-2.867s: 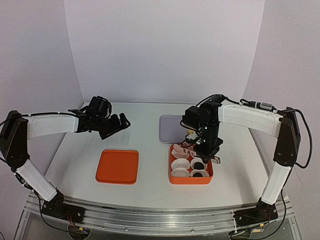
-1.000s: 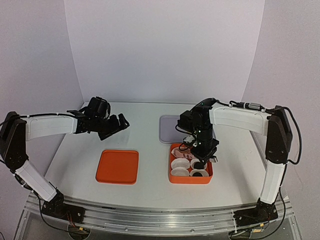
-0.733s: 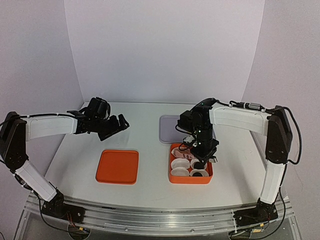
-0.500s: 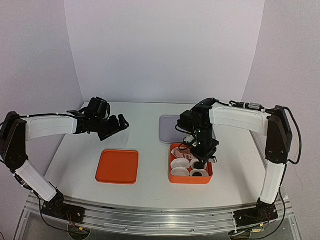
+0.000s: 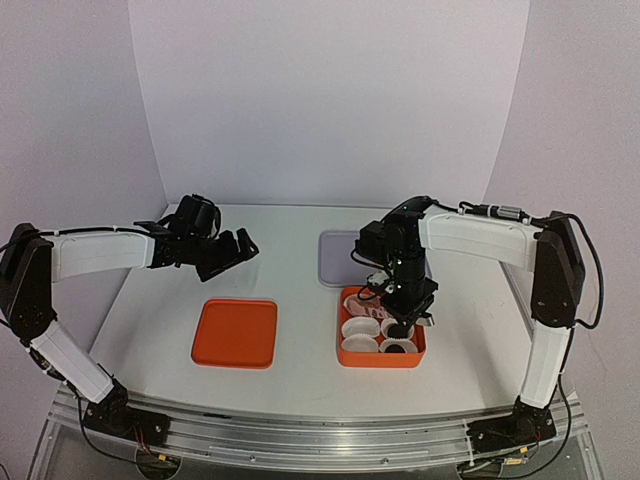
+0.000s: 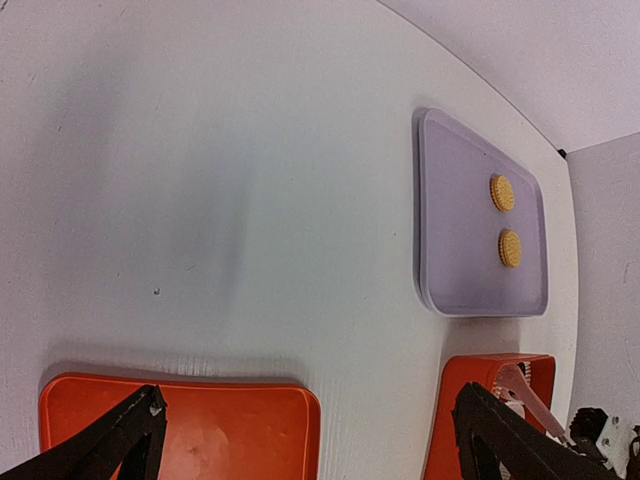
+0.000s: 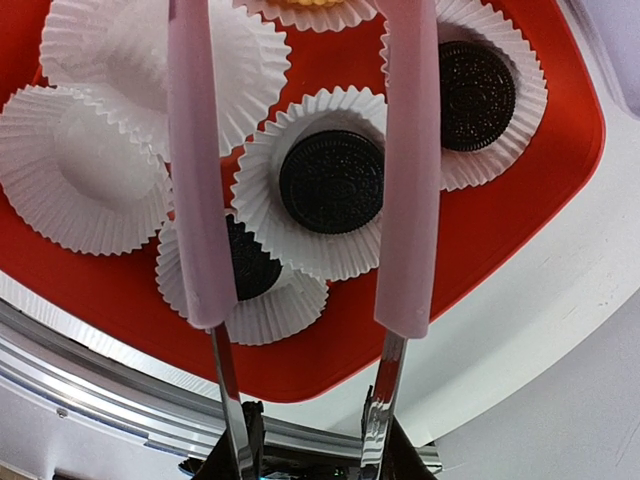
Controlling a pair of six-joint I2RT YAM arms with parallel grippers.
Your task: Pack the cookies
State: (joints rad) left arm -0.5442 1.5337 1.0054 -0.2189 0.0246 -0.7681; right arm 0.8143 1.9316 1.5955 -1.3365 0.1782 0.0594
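**Inspector:** Largest first. What has altered at the red box (image 5: 380, 360)?

**Assessor:** The right claw (image 7: 303, 315) has come down from above the box and now hangs low over it. A few seconds ago it carried a yellow biscuit. Now its pink fingers (image 7: 405, 200) stand a modest way apart with nothing between them. A yellow cookie (image 7: 312, 4) lies in a paper cup inside the box (only its edge shows in the wrist view).

**Inspector:** And the other arm?

**Assessor:** The left claw (image 6: 307, 400) is unmoved, well to the left of the box and behind it, spread wide and empty. The orange lid (image 5: 235, 333) lies left of the box.

**Inspector:** The count?

**Assessor:** Three black cookies (image 7: 331, 181) sit in cups inside the box, and two empty cups (image 7: 80, 170) are beside them. Two loose cookies (image 6: 502, 192), both yellow, wait on the lilac tray (image 6: 460, 170) just behind the box. In my judgement four of six are packed and two fetches are outstanding.
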